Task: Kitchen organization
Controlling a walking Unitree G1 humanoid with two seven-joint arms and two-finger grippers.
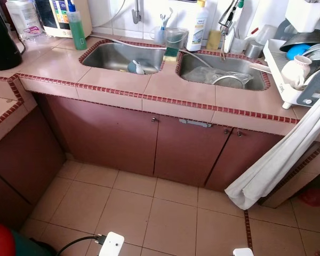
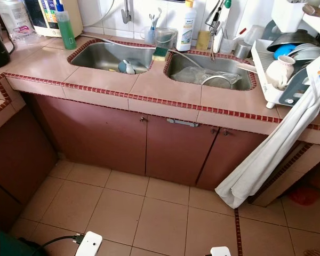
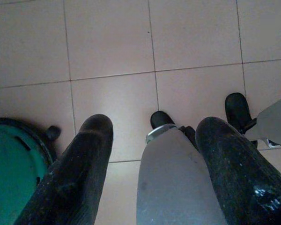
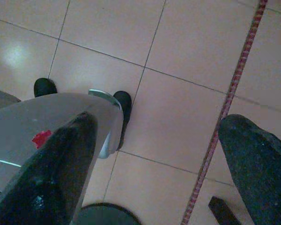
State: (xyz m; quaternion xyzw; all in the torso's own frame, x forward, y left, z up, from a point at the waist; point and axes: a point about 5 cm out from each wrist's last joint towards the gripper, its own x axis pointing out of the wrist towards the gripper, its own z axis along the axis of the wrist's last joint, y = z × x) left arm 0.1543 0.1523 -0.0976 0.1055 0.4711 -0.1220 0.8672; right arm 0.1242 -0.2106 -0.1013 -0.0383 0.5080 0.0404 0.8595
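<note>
A pink-tiled counter (image 1: 165, 88) with red trim holds a double steel sink. The left basin (image 1: 113, 56) has a small blue and white item (image 1: 134, 66) in it. In the right basin (image 1: 200, 65) lie clear plastic and a metal bowl (image 1: 229, 81). A white dish rack (image 1: 288, 88) with bowls and a white jug (image 1: 296, 69) stands at the counter's right end. Both arms hang low over the floor. In the left wrist view my left gripper (image 3: 155, 123) is open with nothing held. The right wrist view has my right gripper (image 4: 159, 119) open too, above the tiles.
Three brown cabinet doors (image 1: 186, 149) close off the space under the sink. A white cloth (image 1: 280, 160) hangs from the rack toward the floor. A green bottle (image 1: 77, 26) and black kettle (image 1: 1, 40) stand at the left. A teal round object (image 3: 9, 173) sits on the floor at my left.
</note>
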